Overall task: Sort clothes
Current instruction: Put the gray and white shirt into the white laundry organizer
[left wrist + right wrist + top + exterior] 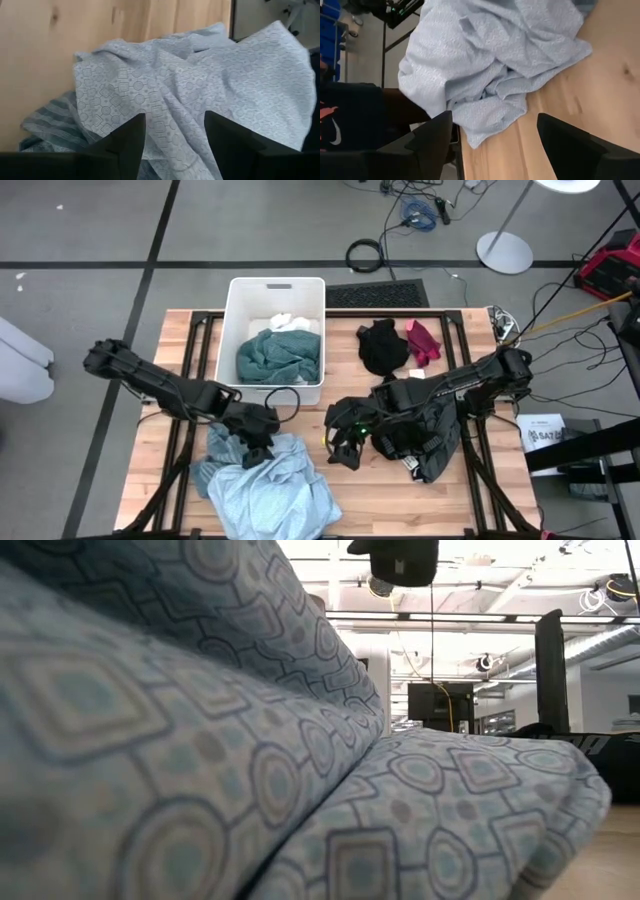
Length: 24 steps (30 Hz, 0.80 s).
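Left gripper (258,452), fingers (125,145) spread wide, poised over the light blue patterned shirt (275,490) crumpled at the table's (400,500) front edge; right gripper (345,450), also open, faces it empty. The cloth looks light, limp and slippery: probably best pinched at a raised fold, not a flat area

Even, bright overhead light falls on the pale wooden slatted table (400,490) with soft shadows. In the low view, the light blue patterned fabric garment (200,740) looks blurred, probably too close; ceiling lights glare behind.
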Each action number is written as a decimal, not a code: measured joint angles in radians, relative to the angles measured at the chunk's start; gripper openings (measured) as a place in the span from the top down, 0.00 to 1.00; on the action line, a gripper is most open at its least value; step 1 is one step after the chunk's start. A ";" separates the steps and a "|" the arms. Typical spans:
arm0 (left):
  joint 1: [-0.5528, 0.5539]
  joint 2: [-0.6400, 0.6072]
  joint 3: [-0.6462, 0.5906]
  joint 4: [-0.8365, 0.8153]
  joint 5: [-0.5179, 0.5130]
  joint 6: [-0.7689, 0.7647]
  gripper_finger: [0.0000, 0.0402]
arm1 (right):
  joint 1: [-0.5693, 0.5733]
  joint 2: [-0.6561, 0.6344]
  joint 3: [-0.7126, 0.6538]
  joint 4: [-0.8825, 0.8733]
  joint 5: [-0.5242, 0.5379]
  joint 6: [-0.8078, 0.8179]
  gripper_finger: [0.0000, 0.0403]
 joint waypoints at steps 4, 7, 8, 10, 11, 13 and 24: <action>0.000 0.026 0.000 0.001 -0.008 -0.038 0.47 | 0.016 0.000 0.000 -0.007 -0.003 0.000 0.31; -0.001 0.063 0.000 -0.010 -0.022 -0.049 0.47 | 0.023 0.000 0.000 -0.008 -0.003 0.000 0.31; -0.003 0.077 0.000 -0.016 -0.024 -0.049 0.47 | 0.023 0.000 0.000 -0.012 -0.003 0.003 0.31; -0.004 0.111 0.000 -0.031 -0.026 -0.050 0.47 | 0.023 0.000 0.000 -0.015 -0.003 0.003 0.31; -0.004 0.130 0.000 -0.030 -0.026 -0.051 0.47 | 0.024 0.000 0.000 -0.018 -0.006 0.004 0.31; -0.008 0.158 0.000 -0.026 -0.023 -0.073 0.47 | 0.025 0.000 0.000 -0.025 -0.024 0.004 0.31; 0.003 0.055 0.053 -0.002 -0.114 -0.100 0.96 | 0.029 -0.021 0.002 -0.055 -0.022 -0.010 0.31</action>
